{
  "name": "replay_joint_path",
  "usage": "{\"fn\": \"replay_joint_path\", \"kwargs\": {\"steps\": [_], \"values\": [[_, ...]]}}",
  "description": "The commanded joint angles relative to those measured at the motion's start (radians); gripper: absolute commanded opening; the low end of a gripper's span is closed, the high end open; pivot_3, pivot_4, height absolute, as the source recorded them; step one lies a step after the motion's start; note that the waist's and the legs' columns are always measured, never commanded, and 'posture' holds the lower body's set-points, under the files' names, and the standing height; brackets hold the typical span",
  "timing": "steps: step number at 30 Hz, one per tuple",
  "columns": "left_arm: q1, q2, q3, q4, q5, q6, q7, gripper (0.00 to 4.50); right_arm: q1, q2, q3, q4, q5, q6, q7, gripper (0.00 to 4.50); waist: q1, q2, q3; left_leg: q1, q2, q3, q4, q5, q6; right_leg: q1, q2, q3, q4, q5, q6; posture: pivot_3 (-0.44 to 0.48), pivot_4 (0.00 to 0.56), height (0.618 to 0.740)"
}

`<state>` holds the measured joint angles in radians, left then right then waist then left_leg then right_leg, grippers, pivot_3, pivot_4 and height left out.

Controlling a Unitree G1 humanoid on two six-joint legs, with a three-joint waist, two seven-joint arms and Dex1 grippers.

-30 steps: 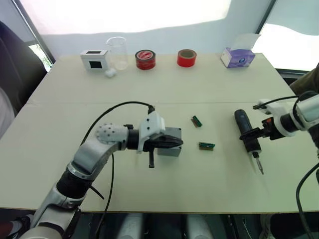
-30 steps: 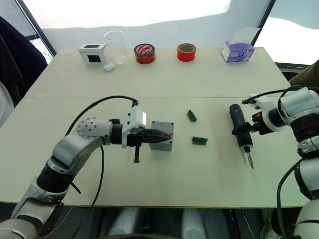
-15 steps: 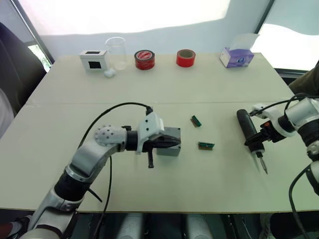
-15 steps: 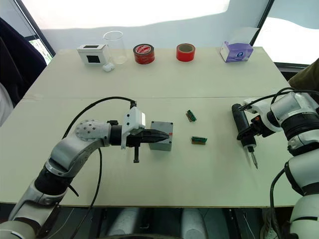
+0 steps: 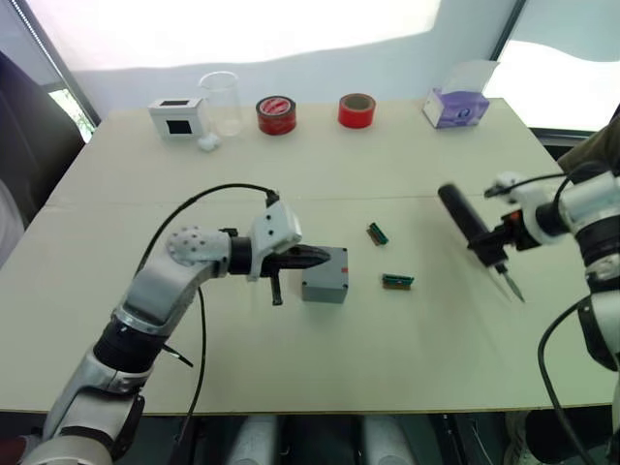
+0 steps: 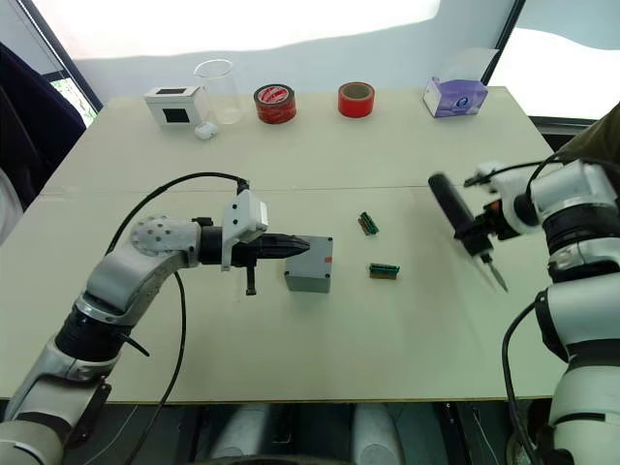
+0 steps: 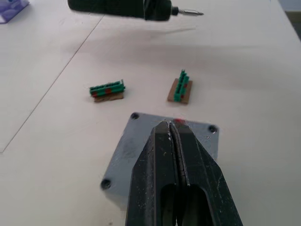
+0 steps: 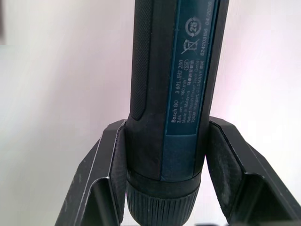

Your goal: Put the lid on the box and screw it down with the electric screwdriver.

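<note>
Right end effector point(image 5: 496, 242) grips the electric screwdriver point(image 5: 470, 225) tilted above the table point(image 5: 407, 165); left end effector point(image 7: 174, 141) pinched shut over the lid point(image 7: 136, 136).

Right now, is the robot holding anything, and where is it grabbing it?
The right gripper holds the electric screwdriver near its bit end. The left gripper holds nothing.

The two eye views look forward and down from the robot's head over the whole table point(image 5: 407, 368), from its near edge to the far edge by the wall, and they share almost the same scene, set slightly apart sideways. The left wrist view sits very near its left hand point(image 7: 172, 136), looking along the closed fingers low across the lid point(image 7: 136, 146) toward the electric screwdriver point(image 7: 117, 7) in the air beyond. The right wrist view is closest, pressed up to the screwdriver's barrel clamped in the right hand point(image 8: 164, 160).
</note>
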<state>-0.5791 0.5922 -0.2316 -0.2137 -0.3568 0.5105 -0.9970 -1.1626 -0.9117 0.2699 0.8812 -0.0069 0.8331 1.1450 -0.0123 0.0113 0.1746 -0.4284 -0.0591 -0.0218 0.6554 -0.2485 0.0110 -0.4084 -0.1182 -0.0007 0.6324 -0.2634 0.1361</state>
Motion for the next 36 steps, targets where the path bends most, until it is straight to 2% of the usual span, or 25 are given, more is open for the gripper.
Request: {"fn": "replay_joint_path", "kwargs": {"steps": [1,3,6,8,12,13,18,26,36], "values": [[-0.032,0.050,0.061,0.025,-0.012,0.001,-0.036,0.00,0.076,0.113,-0.435,-0.391,0.281,-0.076,-0.155,1.82,0.000,-0.001,0.001,0.000,0.000,0.000,-0.001,0.000,0.000,0.000,0.000,0.000,0.000,0.000,0.000,0.000,0.150,0.740],[-0.041,0.080,0.067,0.042,-0.015,0.018,-0.059,0.00,0.204,0.273,-0.682,-0.748,0.452,0.021,-0.302,1.82,-0.010,-0.002,0.002,0.000,0.001,0.001,-0.003,0.001,-0.001,-0.001,0.000,0.001,0.000,0.000,0.000,0.000,0.150,0.740],[-0.042,0.090,0.061,0.044,-0.029,0.039,-0.084,0.00,0.316,0.458,-0.787,-1.033,0.591,0.118,-0.479,1.82,0.002,-0.002,0.002,0.000,0.002,-0.001,-0.006,0.003,-0.004,-0.004,0.002,0.001,0.005,0.000,0.000,0.000,0.150,0.740],[-0.043,0.086,0.057,0.047,-0.030,0.041,-0.090,0.00,0.363,0.549,-0.812,-1.138,0.664,0.130,-0.560,1.82,0.015,-0.003,0.002,-0.001,0.001,-0.003,-0.004,0.003,-0.004,-0.002,0.001,-0.001,0.006,0.000,-0.001,0.000,0.150,0.740],[-0.065,0.027,0.047,0.091,-0.025,0.034,-0.067,0.00,0.506,0.661,-0.675,-1.303,0.683,0.077,-0.621,1.82,0.026,-0.004,0.002,0.000,-0.002,-0.005,0.004,-0.001,0.001,0.004,-0.001,-0.001,0.004,0.000,-0.001,0.000,0.150,0.740],[-0.066,0.023,0.037,0.088,-0.022,0.035,-0.071,0.00,0.535,0.662,-0.643,-1.325,0.676,0.065,-0.623,1.82,0.024,-0.004,0.002,0.000,-0.002,-0.005,0.005,-0.003,0.006,0.004,-0.001,-0.001,0.004,0.000,-0.001,0.000,0.150,0.740],[-0.080,-0.011,0.001,0.096,0.002,0.025,-0.071,0.00,0.626,0.650,-0.538,-1.367,0.649,0.002,-0.635,1.82,0.019,-0.004,0.002,0.000,-0.003,-0.004,0.006,-0.003,0.006,0.000,0.000,0.000,0.013,0.000,-0.001,0.000,0.150,0.740],[-0.087,-0.072,-0.098,0.204,0.147,-0.087,-0.047,0.00,0.662,0.640,-0.441,-1.328,0.584,-0.113,-0.656,1.82,0.010,-0.004,0.002,0.000,-0.002,-0.004,0.006,-0.003,0.006,0.000,0.001,0.000,0.013,0.000,-0.001,0.000,0.150,0.740],[-0.061,-0.081,-0.091,0.211,0.153,-0.096,-0.062,0.00,0.715,0.619,-0.387,-1.275,0.514,-0.229,-0.661,1.82,0.000,-0.004,0.002,0.000,-0.002,-0.004,0.006,-0.003,0.006,0.001,0.001,0.000,0.013,0.000,-0.001,0.000,0.150,0.740]]}}
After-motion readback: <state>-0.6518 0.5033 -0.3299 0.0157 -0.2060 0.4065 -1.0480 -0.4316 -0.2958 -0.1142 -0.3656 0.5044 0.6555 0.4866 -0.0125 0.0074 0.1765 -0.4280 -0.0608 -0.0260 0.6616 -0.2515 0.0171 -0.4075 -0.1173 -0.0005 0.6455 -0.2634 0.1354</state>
